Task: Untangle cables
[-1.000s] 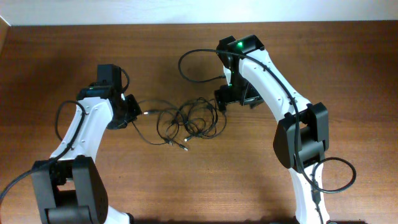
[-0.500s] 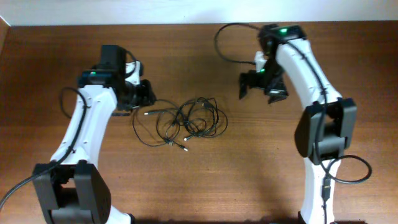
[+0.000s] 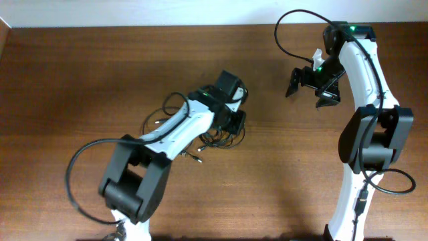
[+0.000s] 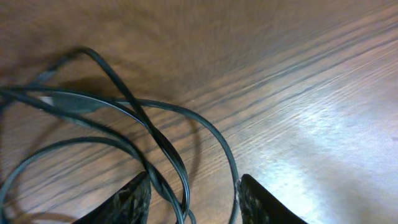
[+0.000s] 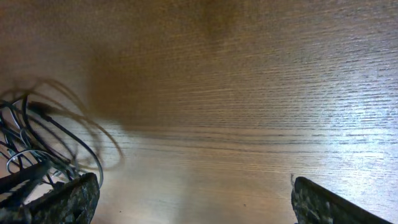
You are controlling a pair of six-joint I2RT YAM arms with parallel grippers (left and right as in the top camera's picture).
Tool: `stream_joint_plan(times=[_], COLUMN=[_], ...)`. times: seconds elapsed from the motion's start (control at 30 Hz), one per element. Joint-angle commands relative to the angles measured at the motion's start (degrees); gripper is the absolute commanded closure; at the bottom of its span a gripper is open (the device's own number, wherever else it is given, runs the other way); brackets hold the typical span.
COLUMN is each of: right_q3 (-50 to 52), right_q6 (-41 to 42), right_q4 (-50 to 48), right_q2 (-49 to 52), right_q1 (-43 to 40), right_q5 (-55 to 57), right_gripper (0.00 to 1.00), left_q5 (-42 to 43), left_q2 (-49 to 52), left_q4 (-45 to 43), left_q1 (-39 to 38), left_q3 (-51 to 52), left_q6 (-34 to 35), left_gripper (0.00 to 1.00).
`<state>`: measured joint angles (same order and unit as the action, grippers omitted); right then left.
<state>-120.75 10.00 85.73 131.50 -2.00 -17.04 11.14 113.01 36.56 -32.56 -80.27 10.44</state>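
Observation:
The cables (image 3: 198,139) lie as a tangle of thin black loops on the wooden table, partly hidden under my left arm. My left gripper (image 3: 235,121) hangs low over the bundle's right side. In the left wrist view, the left gripper (image 4: 194,200) is open. Several strands of the cables (image 4: 158,134) run between its fingers, and one strand lies against the right finger. My right gripper (image 3: 309,93) is wide open at the upper right, away from the bundle. The right gripper (image 5: 193,200) has only bare wood between its fingers, with the cables (image 5: 37,137) at the far left of the right wrist view.
A thick black arm cable (image 3: 294,27) arcs above the right arm near the table's back edge (image 3: 134,27). Another arm cable (image 3: 80,167) loops beside the left arm's base.
My left arm has swung right from the bundle's left end to over its right side, and its gripper has opened. My right arm has moved farther right, away from the bundle.

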Motion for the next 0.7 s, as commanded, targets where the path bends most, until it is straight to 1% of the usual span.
stream_joint_plan(times=[0.0, 0.07, 0.13, 0.2, 0.23, 0.3, 0.33, 0.43, 0.5, 0.57, 0.6, 0.67], right_q3=[0.2, 0.2, 0.2, 0.2, 0.2, 0.2, 0.2, 0.2, 0.2, 0.2, 0.2, 0.2], right_q6=[-0.8, -0.8, -0.8, -0.8, -0.8, -0.8, -0.8, -0.8, -0.8, -0.4, 0.0, -0.1], right_q4=[-0.7, -1.1, -1.2, -1.1, -1.1, -1.2, -1.1, -1.2, -1.2, -1.3, -2.4, -1.5], right_q2=[-1.6, -1.6, -1.6, -1.6, -1.6, -1.6, -1.6, -1.6, -1.6, -1.6, -1.6, -1.6], right_q1=[0.1, 0.1, 0.1, 0.1, 0.1, 0.1, 0.1, 0.1, 0.1, 0.1, 0.1, 0.1], right_q5=[0.3, 0.3, 0.3, 0.3, 0.3, 0.3, 0.3, 0.3, 0.3, -0.1, -1.7, -7.4], right_gripper=[0.02, 0.02, 0.02, 0.02, 0.02, 0.01, 0.02, 0.02, 0.02, 0.02, 0.02, 0.02], left_q5=[-3.1, -3.4, -4.4, -7.4, -9.1, -8.0, -6.8, -0.7, 2.7, 4.4, 5.5, 6.5], left_q2=[3.9, 4.6, 4.6, 4.6, 4.6, 4.4, 4.3, 4.3, 4.3, 4.3, 4.3, 4.3], left_q4=[-0.3, 0.1, 0.1, 0.1, 0.3, 3.9, 6.9, 19.3, 25.2, 27.2, 28.9, 31.9], left_q1=[-1.5, -1.5, -1.5, -1.5, -1.3, 0.0, 0.9, 4.2, 6.8, 8.9, 10.8, 13.5], left_q3=[-0.4, -0.4, -0.4, -0.5, -1.2, -5.5, -8.4, -20.5, -25.3, -25.9, -25.9, -25.9], left_q6=[-0.2, -0.2, -0.2, -0.2, -0.3, -0.2, -0.3, -0.3, -0.3, -0.3, -0.3, -0.3], left_gripper=[0.6, 0.68, 0.74, 1.0, 1.0, 1.0, 1.0, 1.0, 1.0, 1.0, 1.0, 1.0])
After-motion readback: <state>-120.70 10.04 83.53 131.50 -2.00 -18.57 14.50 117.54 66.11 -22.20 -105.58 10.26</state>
